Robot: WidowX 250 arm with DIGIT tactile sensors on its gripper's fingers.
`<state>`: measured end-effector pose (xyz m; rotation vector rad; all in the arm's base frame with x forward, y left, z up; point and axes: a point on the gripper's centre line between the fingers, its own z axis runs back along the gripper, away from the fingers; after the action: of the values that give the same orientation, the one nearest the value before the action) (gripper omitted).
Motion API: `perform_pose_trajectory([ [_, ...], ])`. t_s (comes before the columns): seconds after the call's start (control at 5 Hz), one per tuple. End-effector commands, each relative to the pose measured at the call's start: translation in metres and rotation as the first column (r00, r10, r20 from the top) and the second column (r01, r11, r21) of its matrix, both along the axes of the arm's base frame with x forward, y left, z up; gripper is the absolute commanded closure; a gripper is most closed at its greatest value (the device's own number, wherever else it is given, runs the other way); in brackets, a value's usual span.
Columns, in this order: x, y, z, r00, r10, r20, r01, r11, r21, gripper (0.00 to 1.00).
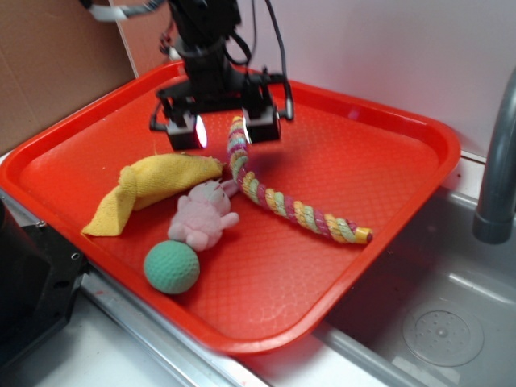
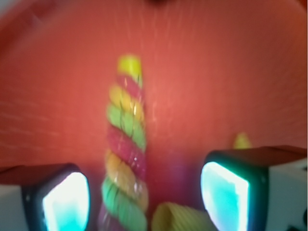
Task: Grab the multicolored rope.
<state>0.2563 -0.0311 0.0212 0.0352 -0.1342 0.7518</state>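
**Ana:** Tray first, since it is the biggest thing? A red plastic tray (image 1: 387, 161) with a raised rim fills most of the exterior view, and its near right corner hangs over a metal sink (image 1: 451, 322).

**Ben:** Yes, and a grey faucet pipe (image 1: 496, 161) stands at the right edge. Brown cardboard (image 1: 48, 64) leans behind the tray on the left.

**Ana:** Next in size, the arm?

**Ben:** The black gripper (image 1: 224, 129) hangs low over the back part of the tray. Its two fingers (image 1: 187, 129) are spread wide, with lit pale pads facing inward.

**Ana:** And the multicolored rope (image 1: 294, 211)?

**Ben:** It lies on the tray, running from between the fingers forward and right to a yellowish end near the tray's right rim. The far end sits in the gap, close to the right-hand finger in the exterior view. I cannot tell if it touches a pad.

**Ana:** The wrist view (image 2: 126, 159) agrees, though blurred: the pink, yellow and green twist runs up the middle between both glowing pads, nearer one of them.

**Ben:** Left of the rope lies a folded yellow cloth (image 1: 149, 189), its tip just beside the rope. A pink plush toy (image 1: 205, 216) touches the cloth's front edge.

**Ana:** Smallest?

**Ben:** A green ball (image 1: 171, 267), just in front of the plush toy.
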Motion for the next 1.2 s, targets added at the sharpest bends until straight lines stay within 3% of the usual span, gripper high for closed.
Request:
perform_pose_trajectory([
  [0.0,0.016,-0.002,-0.008,0.999,0.030,0.037,-0.030,0.999,-0.014,1.00],
  [0.4,0.012,-0.001,-0.004,1.000,-0.002,0.029,0.002,1.000,-0.019,1.00],
  [0.6,0.009,0.003,0.017,0.993,-0.117,0.035,0.119,0.992,-0.043,1.00],
  [1.0,-0.008,0.012,0.096,0.904,-0.427,-0.025,0.425,0.904,-0.055,1.00],
])
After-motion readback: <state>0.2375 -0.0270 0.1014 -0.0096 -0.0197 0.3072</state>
